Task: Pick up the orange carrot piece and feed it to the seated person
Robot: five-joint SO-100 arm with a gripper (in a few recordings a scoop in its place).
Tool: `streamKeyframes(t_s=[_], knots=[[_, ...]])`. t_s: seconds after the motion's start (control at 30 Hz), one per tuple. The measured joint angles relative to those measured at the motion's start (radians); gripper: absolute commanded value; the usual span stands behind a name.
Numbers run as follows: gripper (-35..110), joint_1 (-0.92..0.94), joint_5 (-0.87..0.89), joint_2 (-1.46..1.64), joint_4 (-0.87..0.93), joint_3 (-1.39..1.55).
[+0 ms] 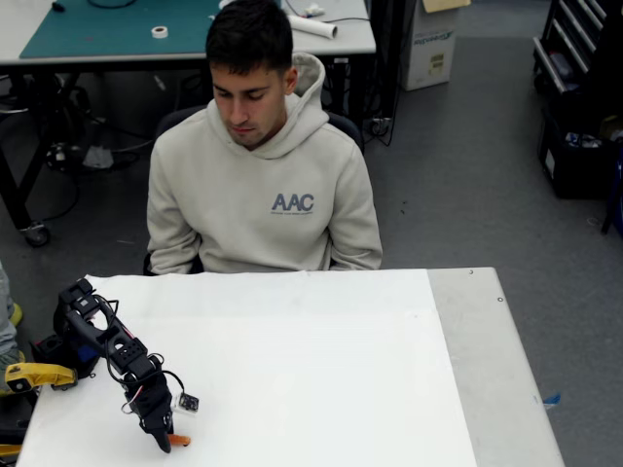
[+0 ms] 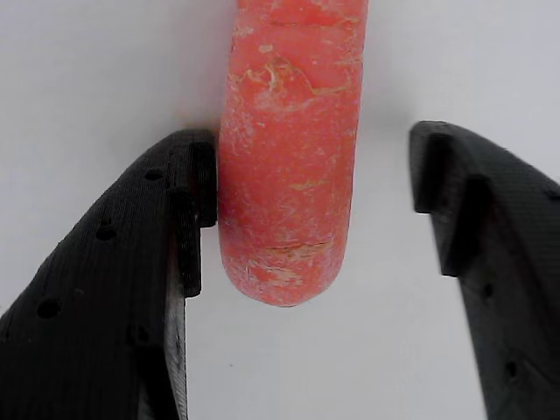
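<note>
The tool (image 2: 306,219) stands spread, ungripping; the orange carrot piece (image 2: 293,149) lies between its fingers, touching the nine-o'clock one, clear of the three-o'clock one.

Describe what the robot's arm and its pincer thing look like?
The arm is black, built of chunky jointed segments, with thin cables looping along it and a small white-edged module near the wrist. The gripper is matte black plastic with two tapering fingers, finely ridged, dotted with small round holes, each with a stepped inner pad.
</note>
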Motion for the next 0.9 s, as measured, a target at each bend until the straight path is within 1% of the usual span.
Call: streamKeyframes(t_s=[0.1, 0.2, 0.67, 0.9], knots=[[-4, 0.000, 0.000, 0.000, 0.000, 0.000], [-2, 0.000, 0.000, 0.000, 0.000, 0.000], [-2, -0.006, 0.000, 0.003, -0.003, -0.009], [-2, -0.058, 0.000, -0.035, -0.003, -0.129]])
